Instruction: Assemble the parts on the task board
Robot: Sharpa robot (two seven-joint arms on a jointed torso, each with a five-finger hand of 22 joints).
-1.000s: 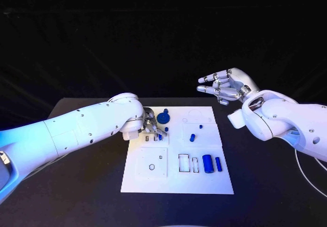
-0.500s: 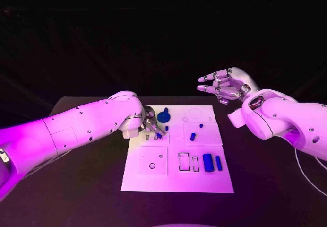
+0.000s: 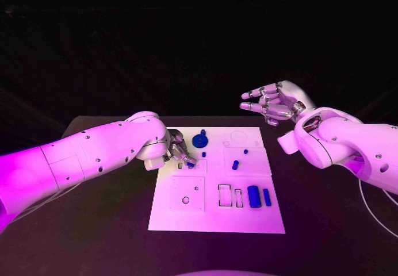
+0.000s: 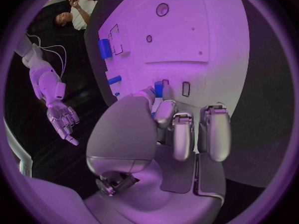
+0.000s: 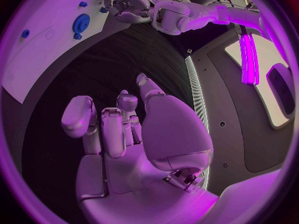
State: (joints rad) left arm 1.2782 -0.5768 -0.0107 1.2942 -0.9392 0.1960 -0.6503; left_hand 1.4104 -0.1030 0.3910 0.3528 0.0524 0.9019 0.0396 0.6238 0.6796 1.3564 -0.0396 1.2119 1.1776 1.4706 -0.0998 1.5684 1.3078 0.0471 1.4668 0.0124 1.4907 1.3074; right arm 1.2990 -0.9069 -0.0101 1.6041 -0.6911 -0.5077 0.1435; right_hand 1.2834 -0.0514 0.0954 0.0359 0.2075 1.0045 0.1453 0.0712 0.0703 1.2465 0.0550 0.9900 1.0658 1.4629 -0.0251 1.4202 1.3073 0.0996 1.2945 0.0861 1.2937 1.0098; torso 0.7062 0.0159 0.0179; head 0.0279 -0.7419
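The white task board (image 3: 249, 218) lies mid-table. My left hand (image 3: 178, 150) sits low over its left rear part, and its thumb and a finger pinch a small blue part (image 3: 191, 165) at a row of slots. In the left wrist view that part (image 4: 158, 88) pokes out at the fingertips (image 4: 166, 112), beside an empty slot (image 4: 186, 88). A blue gear (image 3: 199, 140) sits just behind the hand. My right hand (image 3: 274, 102) hangs raised beyond the board's rear right corner, its fingers apart and loosely curled, holding nothing (image 5: 118, 129).
Two small blue pegs (image 3: 245, 152) (image 3: 234, 165) stand right of centre on the board. A thick blue cylinder (image 3: 253, 196) and a thinner one (image 3: 266, 197) lie near the front right, beside outlined recesses (image 3: 224, 195). The black table (image 3: 99, 230) surrounds the board.
My left hand has shifted slightly back and toward the board's left edge, the blue part still at its fingertips. The right hand has stayed still.
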